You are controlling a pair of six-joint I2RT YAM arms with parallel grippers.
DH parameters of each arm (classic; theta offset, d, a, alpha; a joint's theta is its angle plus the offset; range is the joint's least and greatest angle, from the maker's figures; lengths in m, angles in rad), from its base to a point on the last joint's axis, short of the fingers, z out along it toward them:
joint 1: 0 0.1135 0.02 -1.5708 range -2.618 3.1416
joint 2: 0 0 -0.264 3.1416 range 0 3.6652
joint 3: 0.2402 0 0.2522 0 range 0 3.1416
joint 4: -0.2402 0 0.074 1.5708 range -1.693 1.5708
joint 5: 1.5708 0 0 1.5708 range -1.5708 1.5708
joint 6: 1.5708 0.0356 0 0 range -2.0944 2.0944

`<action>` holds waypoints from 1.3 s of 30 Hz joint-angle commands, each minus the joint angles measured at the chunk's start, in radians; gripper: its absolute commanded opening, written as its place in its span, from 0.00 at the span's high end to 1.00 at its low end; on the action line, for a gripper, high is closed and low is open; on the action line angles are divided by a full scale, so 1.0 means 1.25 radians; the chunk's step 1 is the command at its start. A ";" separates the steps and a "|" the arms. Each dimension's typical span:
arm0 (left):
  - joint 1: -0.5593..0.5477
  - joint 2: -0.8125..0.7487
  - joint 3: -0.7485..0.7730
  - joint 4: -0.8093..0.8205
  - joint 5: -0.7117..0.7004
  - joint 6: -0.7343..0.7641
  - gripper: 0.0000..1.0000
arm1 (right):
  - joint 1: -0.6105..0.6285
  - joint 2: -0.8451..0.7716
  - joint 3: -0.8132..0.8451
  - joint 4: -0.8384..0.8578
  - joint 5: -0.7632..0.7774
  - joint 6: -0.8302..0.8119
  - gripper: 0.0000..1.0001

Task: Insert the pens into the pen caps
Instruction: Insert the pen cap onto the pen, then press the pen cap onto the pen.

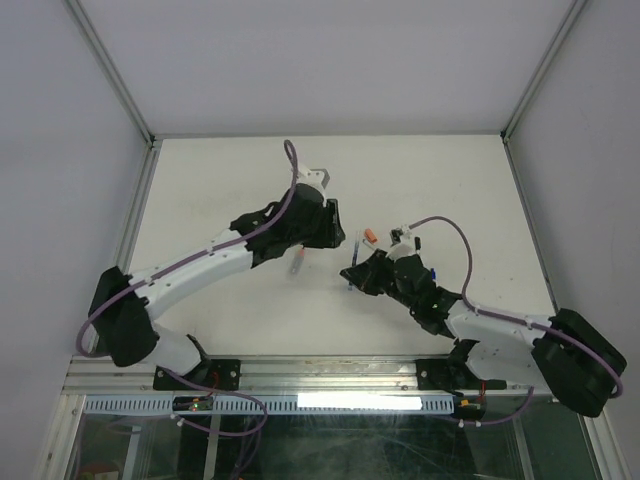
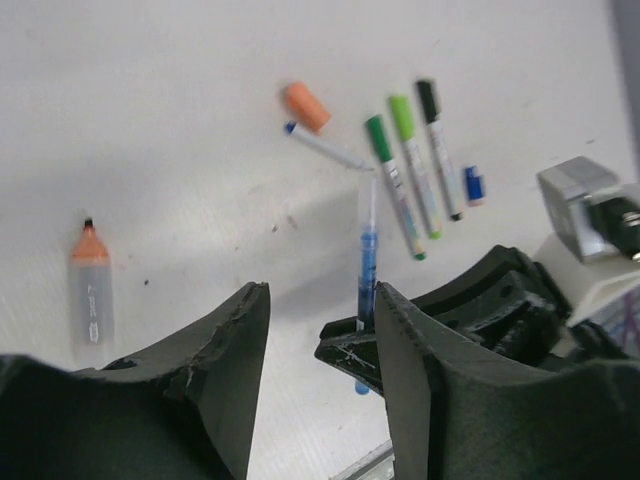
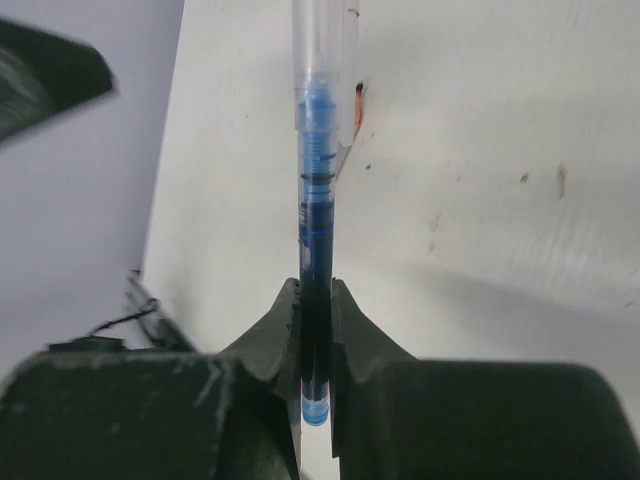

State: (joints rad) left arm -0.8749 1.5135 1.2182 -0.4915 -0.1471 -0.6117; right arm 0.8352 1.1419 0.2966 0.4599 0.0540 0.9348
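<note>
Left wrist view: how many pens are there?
6. Orange pen alone at left; blue-tipped pen, dark green pen, light green pen and black pen grouped at top; blue pen clamped in the right gripper. More may be hidden.

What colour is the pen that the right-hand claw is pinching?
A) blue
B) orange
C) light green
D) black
A: the right gripper is shut on a pen whose body shows blue, with a clear sleeve over its far end.
</note>
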 commanded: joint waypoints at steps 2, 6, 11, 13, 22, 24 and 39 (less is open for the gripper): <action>0.007 -0.184 -0.018 0.205 -0.042 0.068 0.50 | -0.002 -0.147 0.050 -0.112 0.093 -0.331 1.00; 0.008 -0.236 -0.025 0.290 -0.013 0.112 0.40 | -0.003 -0.251 0.127 -0.246 0.040 -0.453 1.00; 0.008 -0.274 -0.036 0.377 0.031 0.121 0.28 | -0.003 -0.372 0.148 -0.249 -0.055 -0.496 1.00; 0.008 -0.276 -0.029 0.392 0.050 0.122 0.24 | -0.003 -0.397 0.161 -0.245 -0.068 -0.491 1.00; 0.009 -0.254 0.000 0.450 0.229 0.115 0.17 | -0.003 -0.371 0.259 -0.238 -0.143 -0.485 1.00; 0.008 -0.253 -0.004 0.459 0.252 0.116 0.17 | -0.003 -0.359 0.277 -0.236 -0.160 -0.486 1.00; 0.009 -0.218 0.013 0.461 0.288 0.104 0.34 | -0.003 -0.344 0.322 -0.245 -0.195 -0.471 1.00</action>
State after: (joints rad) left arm -0.8688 1.2392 1.1866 0.0269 0.1738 -0.4816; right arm 0.8337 0.7139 0.6365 0.1291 -0.1673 0.3477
